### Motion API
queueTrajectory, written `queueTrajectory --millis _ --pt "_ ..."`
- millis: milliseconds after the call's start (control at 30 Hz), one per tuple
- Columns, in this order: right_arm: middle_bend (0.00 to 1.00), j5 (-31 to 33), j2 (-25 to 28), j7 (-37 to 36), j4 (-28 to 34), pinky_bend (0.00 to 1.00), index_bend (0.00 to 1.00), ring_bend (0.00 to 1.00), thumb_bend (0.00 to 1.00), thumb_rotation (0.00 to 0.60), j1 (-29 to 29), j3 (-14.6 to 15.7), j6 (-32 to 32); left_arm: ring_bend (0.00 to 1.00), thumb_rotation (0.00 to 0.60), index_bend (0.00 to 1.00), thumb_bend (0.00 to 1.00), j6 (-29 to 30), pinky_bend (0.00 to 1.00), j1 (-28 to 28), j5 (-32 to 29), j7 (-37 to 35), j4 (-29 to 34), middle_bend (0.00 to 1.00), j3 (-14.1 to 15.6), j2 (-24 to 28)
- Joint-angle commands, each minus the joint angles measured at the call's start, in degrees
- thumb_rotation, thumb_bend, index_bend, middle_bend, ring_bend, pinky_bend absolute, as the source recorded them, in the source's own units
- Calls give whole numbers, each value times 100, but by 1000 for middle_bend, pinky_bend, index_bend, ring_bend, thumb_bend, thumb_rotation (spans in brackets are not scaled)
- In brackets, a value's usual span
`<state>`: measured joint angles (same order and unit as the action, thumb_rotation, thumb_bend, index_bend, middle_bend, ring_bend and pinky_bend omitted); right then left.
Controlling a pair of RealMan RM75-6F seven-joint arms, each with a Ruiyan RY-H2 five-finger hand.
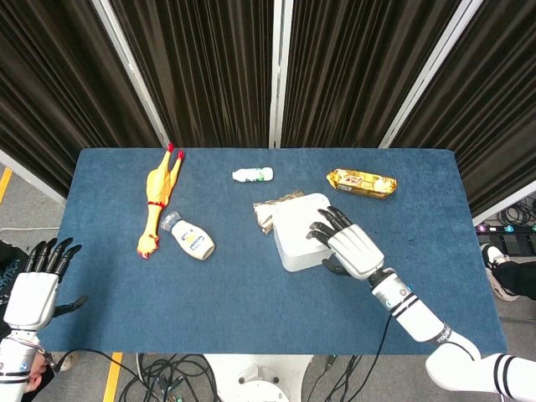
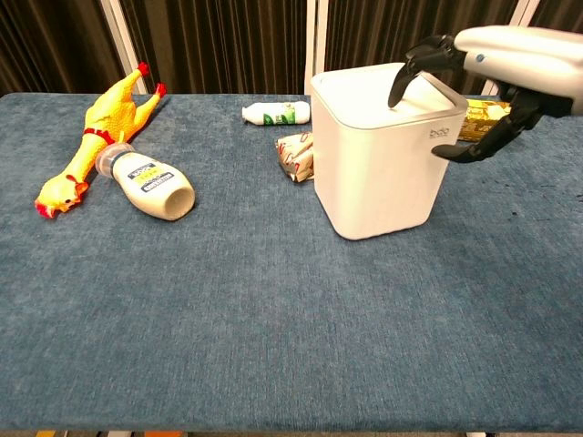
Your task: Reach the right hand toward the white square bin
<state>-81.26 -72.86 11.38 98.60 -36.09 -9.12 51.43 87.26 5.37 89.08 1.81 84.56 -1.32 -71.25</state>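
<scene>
The white square bin [image 1: 295, 236] stands right of the table's middle, its lid closed; in the chest view the bin [image 2: 373, 168] leans slightly left. My right hand [image 1: 350, 248] lies over its right edge, fingers spread on the lid. From the chest, the right hand [image 2: 487, 64] has fingers curled onto the lid's top right rim and the thumb beside the right wall. It holds nothing. My left hand [image 1: 33, 290] hovers off the table's near left corner, fingers apart and empty.
A yellow rubber chicken [image 1: 157, 199] and a white mayonnaise bottle [image 1: 191, 239] lie at the left. A small white bottle [image 1: 253, 174] lies at the back, a brown snack pack [image 1: 270, 211] touches the bin's left side, and a golden packet [image 1: 361, 182] sits behind right.
</scene>
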Motion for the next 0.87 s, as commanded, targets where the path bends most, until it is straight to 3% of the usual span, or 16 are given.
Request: queueTrajectory --millis 33,167,300,400,567,867 --pt "283 12 -80 30 -24 0 306 0 212 600 -15 0 136 0 600 149 0 15 3 -18 -10 -28 -27 81 6 -5" --pt "233 -268 3 -204 57 0 271 0 214 600 205 -144 915 0 600 149 0 64 3 -33 1 -73 -62 81 -6 1" --pt "179 -378 350 -438 187 0 96 0 234 600 493 -187 1472 0 600 149 0 88 3 -29 35 -75 -59 81 -7 6" --pt "148 -418 661 -650 247 0 35 0 250 600 782 -122 1833 0 600 149 0 118 3 -31 69 -103 -44 81 -4 -2" --pt "119 -509 939 -949 154 0 19 0 256 600 1405 179 2497 0 600 149 0 139 3 -48 70 -99 -41 81 1 -13" --pt "119 -810 894 -1363 -190 0 19 0 256 600 2595 928 3617 0 600 149 0 165 3 -80 82 -43 60 81 23 33"
